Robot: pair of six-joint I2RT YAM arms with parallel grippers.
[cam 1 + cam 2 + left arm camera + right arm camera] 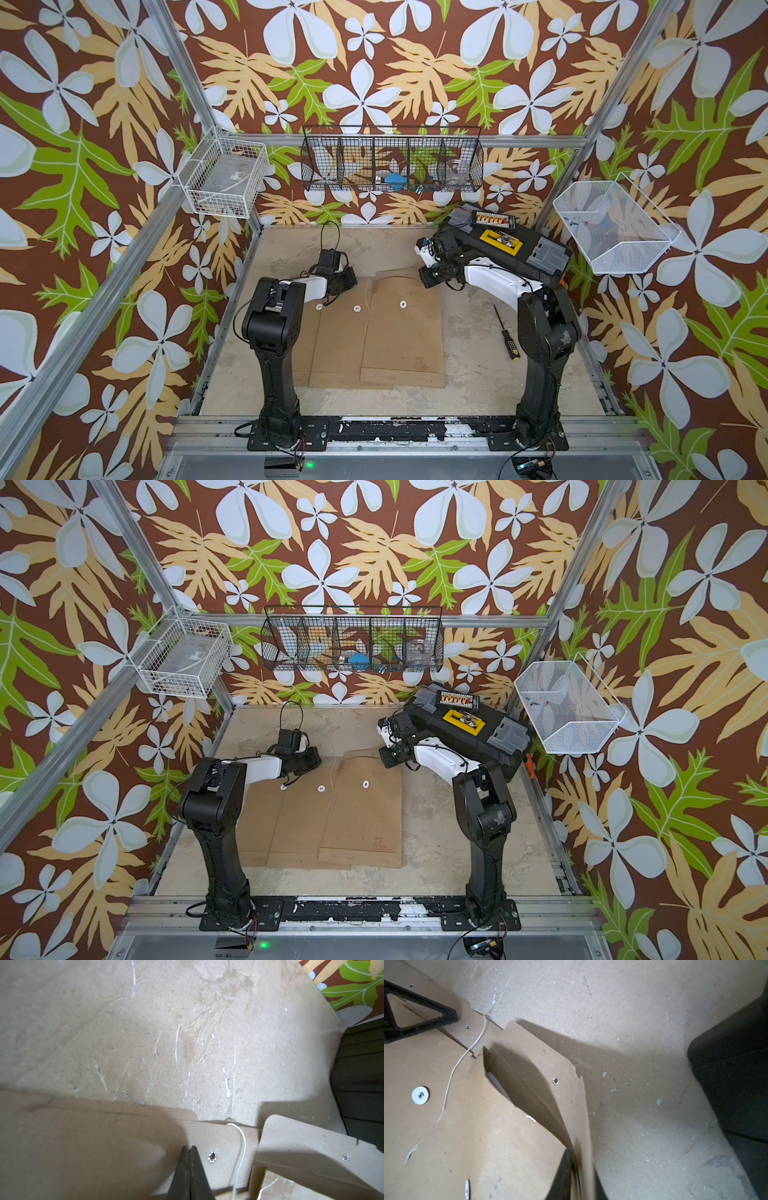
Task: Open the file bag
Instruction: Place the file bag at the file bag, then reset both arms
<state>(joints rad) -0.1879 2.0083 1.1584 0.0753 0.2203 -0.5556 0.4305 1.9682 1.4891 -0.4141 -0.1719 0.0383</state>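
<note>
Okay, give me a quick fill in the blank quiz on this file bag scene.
Overlapping on the table lie ___ brown file bags.
The screwdriver lies beside the ___ arm.
The left gripper is ___.
The right gripper has a bag's ___ between its jaws.
Missing: three; right; shut; flap.

Matt brown paper file bag, metal eyelet, scuffed rough table.

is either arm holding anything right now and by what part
The right gripper pinches the file bag's lifted flap at its edge. The left gripper holds nothing.
</note>
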